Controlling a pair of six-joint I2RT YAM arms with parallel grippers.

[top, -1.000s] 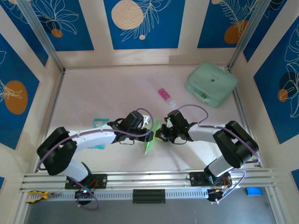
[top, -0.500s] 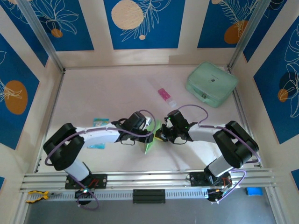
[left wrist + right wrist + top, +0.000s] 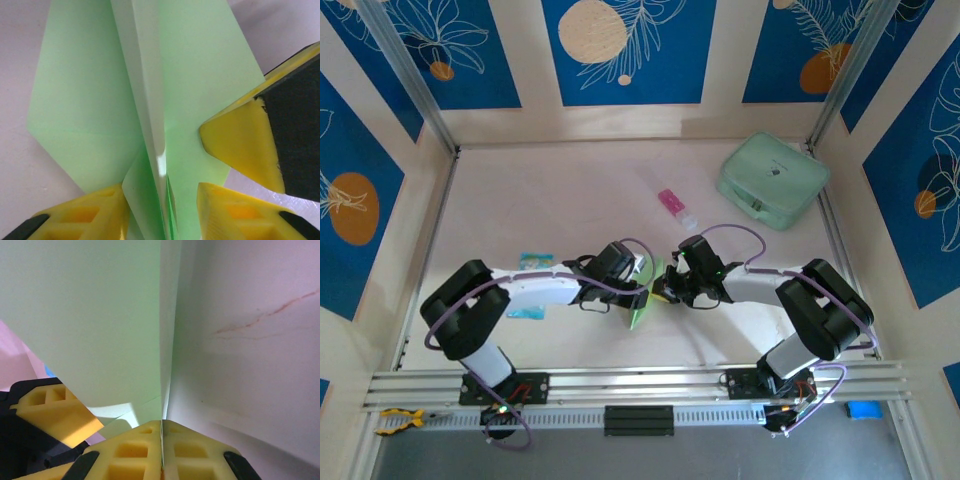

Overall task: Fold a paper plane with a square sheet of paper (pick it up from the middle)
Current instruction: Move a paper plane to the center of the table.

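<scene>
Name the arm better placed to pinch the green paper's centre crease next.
Left: the left pincer, open, straddles the paper plane's raised centre fold; the right pincer is shut on its edge.

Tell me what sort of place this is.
Most likely a robot lab test cell: two white-and-black robot arms bolted to an aluminium rail at the edge of a pale table, boxed in by blue floral-print wall panels, working a folded pale lime-green paper.

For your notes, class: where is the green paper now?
Top view: the green paper is at front centre, between the left gripper and the right gripper, whose jaws are shut on it.
</scene>
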